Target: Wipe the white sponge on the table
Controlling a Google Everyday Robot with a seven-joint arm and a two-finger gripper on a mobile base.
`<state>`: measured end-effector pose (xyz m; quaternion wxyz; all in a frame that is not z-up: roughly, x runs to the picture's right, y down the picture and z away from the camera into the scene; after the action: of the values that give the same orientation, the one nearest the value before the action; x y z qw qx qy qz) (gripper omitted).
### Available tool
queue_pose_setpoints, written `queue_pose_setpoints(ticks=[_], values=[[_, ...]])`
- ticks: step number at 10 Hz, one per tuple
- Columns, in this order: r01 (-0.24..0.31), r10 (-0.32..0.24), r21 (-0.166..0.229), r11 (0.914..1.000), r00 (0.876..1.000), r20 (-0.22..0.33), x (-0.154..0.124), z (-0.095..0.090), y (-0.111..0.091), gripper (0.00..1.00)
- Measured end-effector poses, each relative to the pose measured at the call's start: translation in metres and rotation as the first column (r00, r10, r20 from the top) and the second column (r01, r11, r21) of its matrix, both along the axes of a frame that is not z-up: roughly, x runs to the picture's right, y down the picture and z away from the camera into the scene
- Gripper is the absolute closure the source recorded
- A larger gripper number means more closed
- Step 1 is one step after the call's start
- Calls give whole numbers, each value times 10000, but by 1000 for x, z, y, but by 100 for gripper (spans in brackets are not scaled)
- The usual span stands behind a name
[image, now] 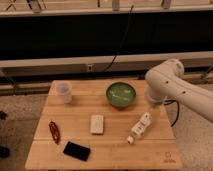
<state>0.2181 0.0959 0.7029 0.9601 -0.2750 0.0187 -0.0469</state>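
The white sponge (97, 124) lies flat near the middle of the table (75, 112), a light wooden top. My white arm (170, 85) reaches in from the right, over the table's right edge. My gripper (151, 109) hangs at the arm's lower end, high above the table near the white bottle and well to the right of the sponge. Nothing shows in it.
A green bowl (121, 94) stands at the back centre. A clear cup (64, 92) stands at the back left. A white bottle (140, 127) lies right of the sponge. A red object (53, 131) and a flat black rectangle (76, 150) lie at the front left.
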Motion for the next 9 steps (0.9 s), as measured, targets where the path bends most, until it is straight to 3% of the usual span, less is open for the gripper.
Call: queue_pose_setpoints(ticks=[2,5,9], values=[[359,-359,-54,9993,9993,110,-10,5,2,20],[1100,-1098,-22,9939,9928,473,-54,19,3,20],[2296,-2284,-38,9733,9696,881,-79,40,13,20]])
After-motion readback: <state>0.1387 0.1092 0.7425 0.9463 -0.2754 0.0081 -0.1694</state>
